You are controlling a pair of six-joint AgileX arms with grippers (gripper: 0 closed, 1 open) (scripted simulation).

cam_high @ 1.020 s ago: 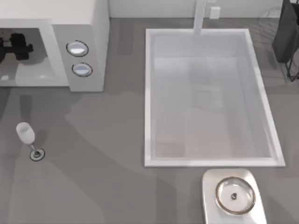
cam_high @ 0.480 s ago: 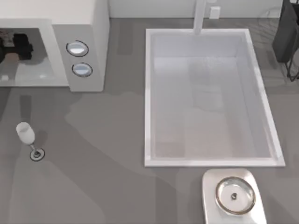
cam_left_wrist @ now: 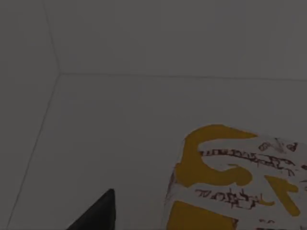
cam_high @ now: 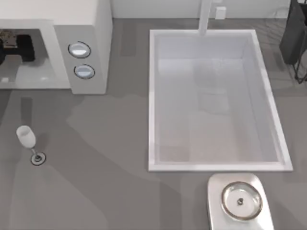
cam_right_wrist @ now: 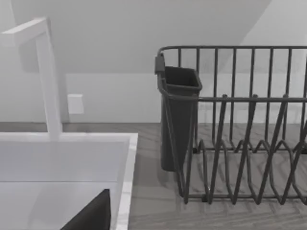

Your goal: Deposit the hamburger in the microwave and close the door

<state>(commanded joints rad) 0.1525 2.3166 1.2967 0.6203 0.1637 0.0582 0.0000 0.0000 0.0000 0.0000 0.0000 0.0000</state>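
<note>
Left gripper no deeper inside microwave than a second ago — hamburger seen on cavity floor; grip unclear. You still face withdrawal, door closing.

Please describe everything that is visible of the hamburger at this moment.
The hamburger shows in part in the left wrist view: a cream-white surface with yellow-orange patches and thin dark scribbled marks. It lies on the pale floor of the microwave, near an inner corner, cut off by the picture's edge. A dark fingertip of the left gripper stands beside it, apart from it.
</note>
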